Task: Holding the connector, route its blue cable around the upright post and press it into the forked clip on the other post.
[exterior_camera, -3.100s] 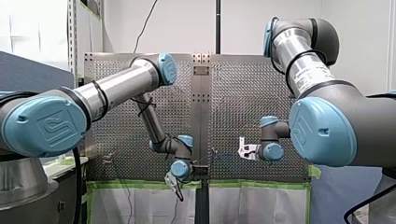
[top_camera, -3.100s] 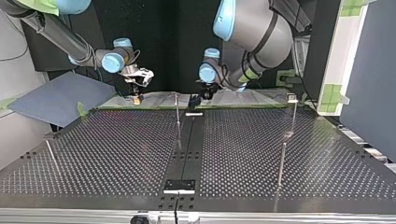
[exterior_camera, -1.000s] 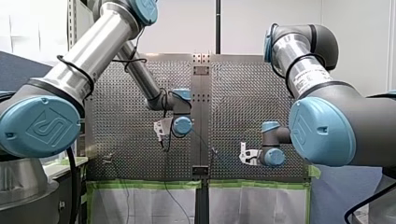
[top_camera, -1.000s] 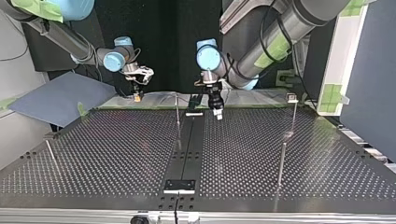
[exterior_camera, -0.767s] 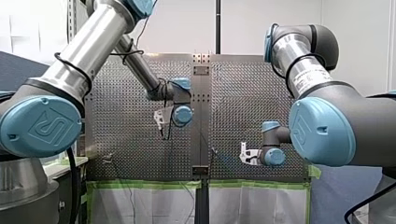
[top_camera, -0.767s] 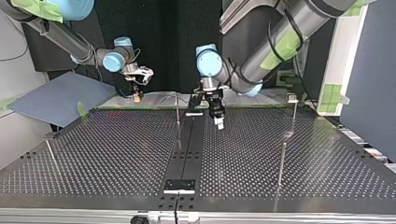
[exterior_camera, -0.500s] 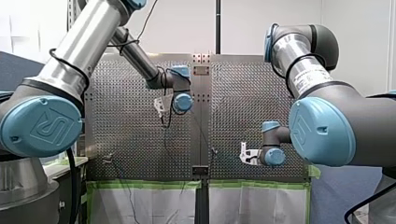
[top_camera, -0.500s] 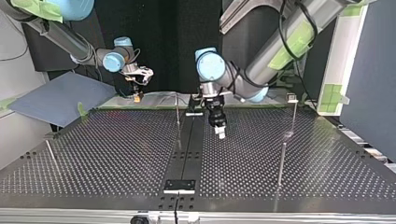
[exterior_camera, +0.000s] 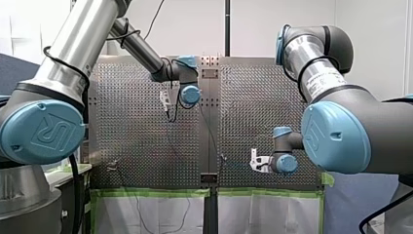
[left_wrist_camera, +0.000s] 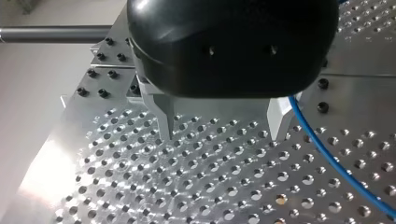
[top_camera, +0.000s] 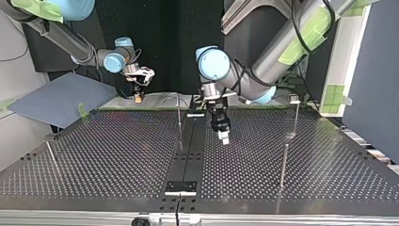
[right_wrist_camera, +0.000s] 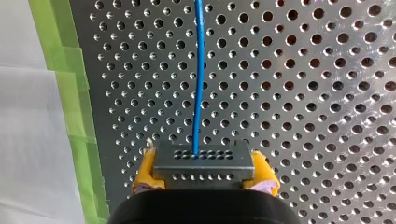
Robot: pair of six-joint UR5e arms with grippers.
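Observation:
My right gripper (right_wrist_camera: 203,176) has its yellow pads shut on a grey connector (right_wrist_camera: 203,159). A blue cable (right_wrist_camera: 200,70) runs straight ahead from the connector over the perforated plate. In the top view this gripper (top_camera: 138,97) hangs at the far left edge of the table. My left gripper (left_wrist_camera: 223,133) stands open just above the plate with nothing between its metal fingers (left_wrist_camera: 166,119); the blue cable (left_wrist_camera: 336,161) passes beside one finger. In the top view it (top_camera: 224,136) is near the middle, right of a thin upright post (top_camera: 179,113). Another post (top_camera: 295,115) at the right carries a small clip-like head (top_camera: 294,98).
Two more thin posts (top_camera: 283,165) (top_camera: 51,155) stand nearer the top view's front. A black strip (top_camera: 188,146) divides the table. Green tape (right_wrist_camera: 70,93) and white sheeting line the edge by my right gripper. A blue-grey panel (top_camera: 56,99) lies off the table's left.
My left arm has swung from the table's taped edge out over the plate, its open gripper coming toward the top view's camera. My right arm has kept still with the connector.

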